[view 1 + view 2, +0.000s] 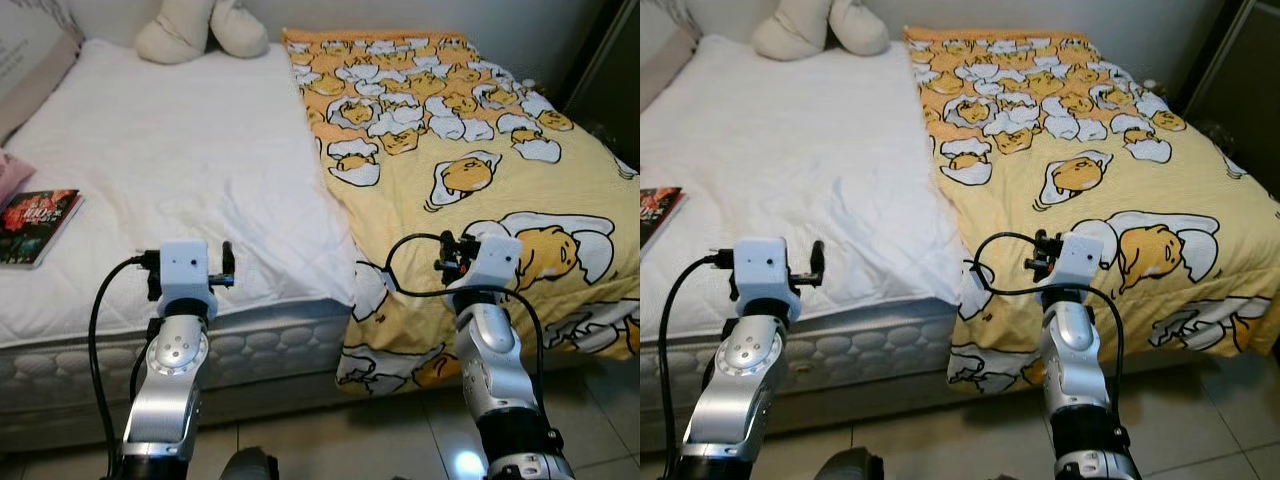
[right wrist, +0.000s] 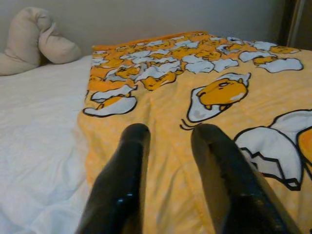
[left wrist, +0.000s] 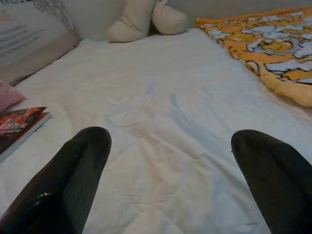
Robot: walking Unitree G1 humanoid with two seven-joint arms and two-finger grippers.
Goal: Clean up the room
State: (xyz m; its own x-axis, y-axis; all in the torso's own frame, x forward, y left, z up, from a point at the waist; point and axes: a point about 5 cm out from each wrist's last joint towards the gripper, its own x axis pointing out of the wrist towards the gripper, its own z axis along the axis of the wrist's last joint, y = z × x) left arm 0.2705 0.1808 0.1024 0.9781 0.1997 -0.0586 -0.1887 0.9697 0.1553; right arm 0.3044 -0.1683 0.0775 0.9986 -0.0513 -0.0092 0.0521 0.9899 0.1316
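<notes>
A yellow blanket (image 1: 470,150) printed with egg cartoons covers the right half of the bed and hangs over its foot. The left half shows the bare white quilted mattress cover (image 1: 170,150). A dark red book (image 1: 35,225) lies near the bed's left edge. My left gripper (image 3: 170,146) hovers over the white cover at the foot of the bed, open wide and empty. My right gripper (image 2: 170,134) is held above the blanket near its inner edge, its fingers a little apart with nothing between them.
A cream plush cushion (image 1: 200,28) rests at the head of the bed. A grey pillow (image 1: 30,55) and something pink (image 1: 10,175) sit at the left. Dark furniture (image 1: 610,70) stands at the far right. Pale floor tiles (image 1: 380,440) run along the bed's foot.
</notes>
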